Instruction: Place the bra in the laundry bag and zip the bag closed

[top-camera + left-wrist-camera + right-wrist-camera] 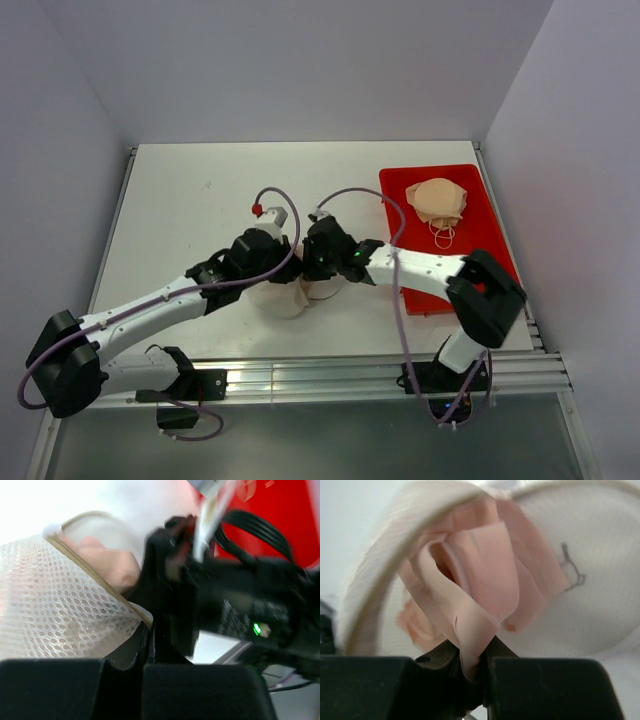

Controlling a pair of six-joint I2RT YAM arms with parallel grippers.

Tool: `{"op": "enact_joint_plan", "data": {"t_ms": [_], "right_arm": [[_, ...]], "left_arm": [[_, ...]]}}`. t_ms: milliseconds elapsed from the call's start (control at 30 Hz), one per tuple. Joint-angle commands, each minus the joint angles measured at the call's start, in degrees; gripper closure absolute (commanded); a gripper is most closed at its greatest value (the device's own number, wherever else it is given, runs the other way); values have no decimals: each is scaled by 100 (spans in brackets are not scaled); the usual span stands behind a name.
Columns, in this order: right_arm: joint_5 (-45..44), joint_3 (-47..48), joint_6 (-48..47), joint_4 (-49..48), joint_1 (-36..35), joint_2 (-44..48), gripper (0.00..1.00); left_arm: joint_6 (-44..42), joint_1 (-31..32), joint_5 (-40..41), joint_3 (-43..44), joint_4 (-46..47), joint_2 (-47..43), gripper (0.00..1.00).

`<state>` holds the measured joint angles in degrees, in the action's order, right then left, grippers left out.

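The white mesh laundry bag (283, 297) lies near the table's front middle, under both grippers. My left gripper (262, 252) is shut on the bag's rim (127, 611) and holds its mouth open. My right gripper (322, 262) is shut on a fold of the pale pinkish-beige bra (480, 595) and holds it inside the bag's mouth; the bag's inner wall (590, 580) with a small dark mark lies behind it. The bra also shows inside the bag in the left wrist view (107, 562). The right gripper's black body (225, 605) is right next to the bag's opening.
A red tray (480, 210) lies at the right of the table with a darker tan-peach bra (438, 203) in it. The white table (190, 210) is bounded by grey walls at the left, the back and the right.
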<state>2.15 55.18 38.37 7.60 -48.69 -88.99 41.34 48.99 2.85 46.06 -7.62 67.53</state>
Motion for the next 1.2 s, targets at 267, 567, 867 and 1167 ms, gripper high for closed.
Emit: {"op": "enact_joint_plan", "data": {"t_ms": [267,567,867,1167], "right_arm": [[-443,572,733,-971,-194,-1848,100],[-1603,1012,1243,56,-194,-2430,100],[-2333,29,1744,251,377,-1720,100],[-2395,-52,1305,523,202,-646,100]], "left_arm": [[366,172,-979,-933,1368,-354,100],[410,207,-910,-520,780,-872,100],[208,199,-42,-45,-774,-1576,100],[59,181,-135,-721,-101,-926,100]]}}
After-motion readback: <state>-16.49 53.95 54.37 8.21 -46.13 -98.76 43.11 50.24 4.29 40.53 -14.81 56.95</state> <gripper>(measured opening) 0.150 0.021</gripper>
